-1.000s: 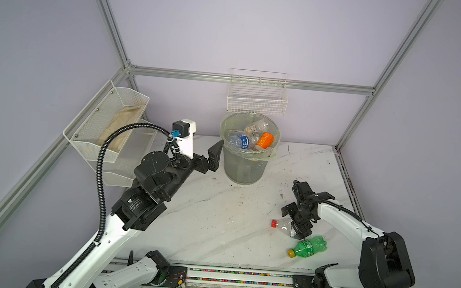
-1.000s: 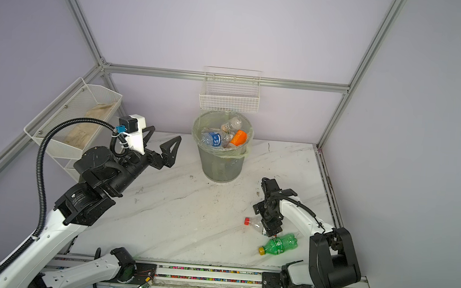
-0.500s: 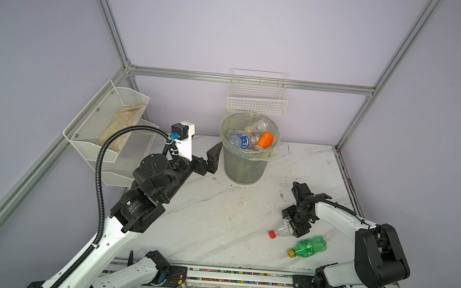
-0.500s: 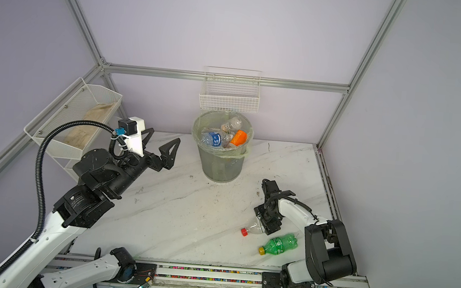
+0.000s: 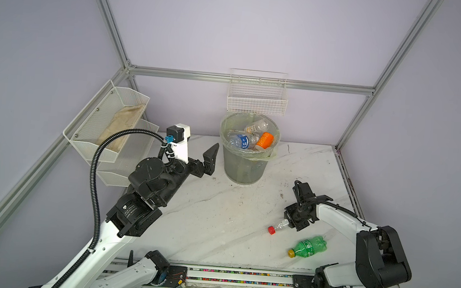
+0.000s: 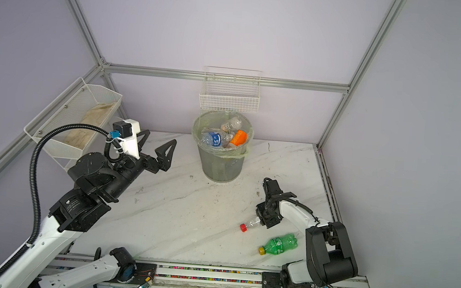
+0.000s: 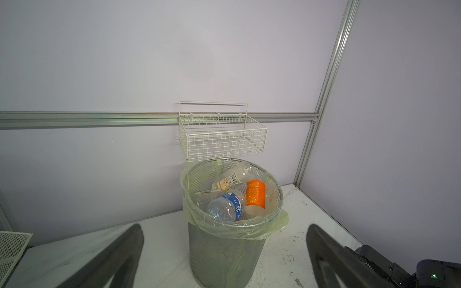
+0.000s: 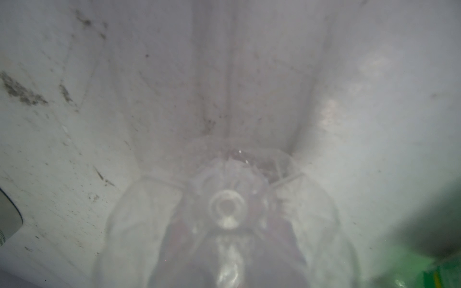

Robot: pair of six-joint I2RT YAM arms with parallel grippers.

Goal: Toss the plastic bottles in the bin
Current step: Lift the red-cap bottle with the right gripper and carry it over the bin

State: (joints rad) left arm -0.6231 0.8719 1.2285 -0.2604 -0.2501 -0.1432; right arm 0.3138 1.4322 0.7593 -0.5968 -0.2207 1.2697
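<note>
The bin (image 5: 246, 163) (image 6: 222, 161) (image 7: 224, 249) stands at the back middle of the table, lined with a pale green bag and holding several plastic bottles. A clear bottle with a red cap (image 5: 278, 226) (image 6: 251, 223) lies on the table at the front right, and my right gripper (image 5: 294, 223) (image 6: 266, 220) is shut on its body. The right wrist view is filled by this clear bottle (image 8: 227, 212), seen blurred and end-on. A green bottle (image 5: 309, 245) (image 6: 279, 245) (image 8: 439, 273) lies just in front of it. My left gripper (image 6: 155, 145) (image 7: 224, 259) hangs open and empty, left of the bin.
A white wire basket (image 5: 256, 101) hangs on the back wall just above the bin. White mesh shelf trays (image 5: 111, 123) with a cloth in the upper one are fixed to the left wall. Metal frame posts stand at the back corners.
My right gripper has come down and shut on the clear red-capped bottle, which slid a little toward the front. The left arm has drawn back slightly from the bin.
</note>
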